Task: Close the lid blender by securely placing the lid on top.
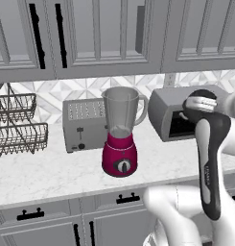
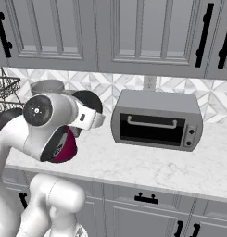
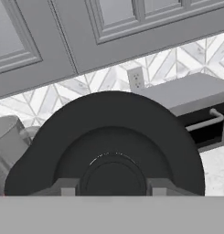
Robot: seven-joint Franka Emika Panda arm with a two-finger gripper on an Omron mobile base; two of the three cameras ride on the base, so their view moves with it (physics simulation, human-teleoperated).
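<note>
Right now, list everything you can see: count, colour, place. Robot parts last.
blender: one, clear grey jar on magenta base, counter centre, jar mouth open.
lid: one, black, held in the tool in front of the toaster oven, off to the blender's right.
toaster: one, silver, left of blender.
toaster oven: one, grey, right of blender.
wire rack: one, dark, far left.
upper cabinets: grey, black handles.
counter: white marble.
wall outlet: one, white, on the backsplash.
tool: one, shut on lid.
</note>
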